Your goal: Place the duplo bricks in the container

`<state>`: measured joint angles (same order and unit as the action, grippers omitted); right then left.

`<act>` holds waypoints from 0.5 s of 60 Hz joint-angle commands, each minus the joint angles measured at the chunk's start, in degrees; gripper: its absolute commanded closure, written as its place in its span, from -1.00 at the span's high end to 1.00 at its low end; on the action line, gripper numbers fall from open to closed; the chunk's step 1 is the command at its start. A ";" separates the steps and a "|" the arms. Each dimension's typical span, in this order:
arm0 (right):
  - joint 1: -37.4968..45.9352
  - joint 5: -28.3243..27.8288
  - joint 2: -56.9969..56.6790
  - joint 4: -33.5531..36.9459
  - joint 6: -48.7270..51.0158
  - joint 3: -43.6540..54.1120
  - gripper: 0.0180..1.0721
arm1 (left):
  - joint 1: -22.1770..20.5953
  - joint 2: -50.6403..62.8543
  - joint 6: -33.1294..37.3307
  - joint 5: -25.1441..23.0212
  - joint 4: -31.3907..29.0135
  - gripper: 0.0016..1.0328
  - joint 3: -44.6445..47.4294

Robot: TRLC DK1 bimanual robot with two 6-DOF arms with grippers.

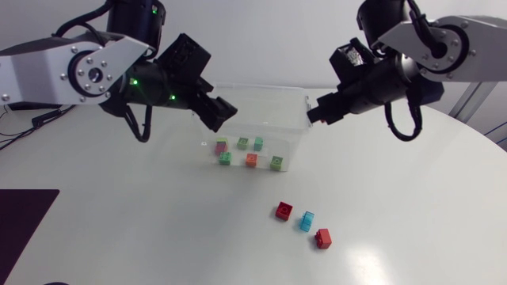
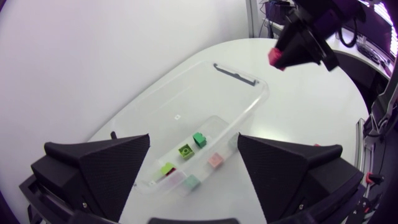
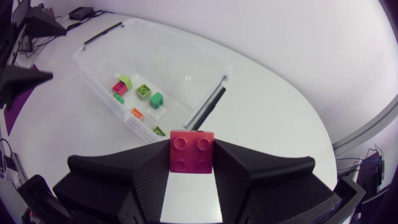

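A clear plastic container [image 1: 295,134] stands at the table's far middle and holds several small duplo bricks, green, orange, teal and pink [image 1: 251,160]. My left gripper [image 1: 222,113] hangs open above the container's left end; in its wrist view [image 2: 193,180] the bricks [image 2: 199,139] lie below between the spread fingers. My right gripper [image 1: 315,115] hovers by the container's right end, shut on a pink-red brick [image 3: 192,151], studs facing the camera. That brick [image 2: 273,58] also shows in the left wrist view. On the table in front lie two red bricks [image 1: 283,210] [image 1: 322,238] and a cyan brick [image 1: 306,221].
The white round table [image 1: 142,222] has bare room to the left and front. A dark mat [image 1: 24,222] lies at the front left edge. The container's rim [image 3: 211,99] lies just ahead of my right gripper.
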<state>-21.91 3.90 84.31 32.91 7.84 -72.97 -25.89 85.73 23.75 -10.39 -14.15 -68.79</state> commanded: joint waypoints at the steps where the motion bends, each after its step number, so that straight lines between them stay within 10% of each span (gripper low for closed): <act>1: -1.82 1.02 3.75 1.11 -1.60 -3.50 -0.28 | -0.48 -2.68 2.62 -1.30 -1.67 0.91 4.11; 30: -4.63 1.72 18.78 0.32 -1.07 -16.68 -0.27 | -8.12 -4.96 10.35 -4.28 -4.48 0.91 14.83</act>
<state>-26.15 5.02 99.96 32.99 7.46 -87.37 -32.53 80.29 32.08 -14.33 -18.55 -56.47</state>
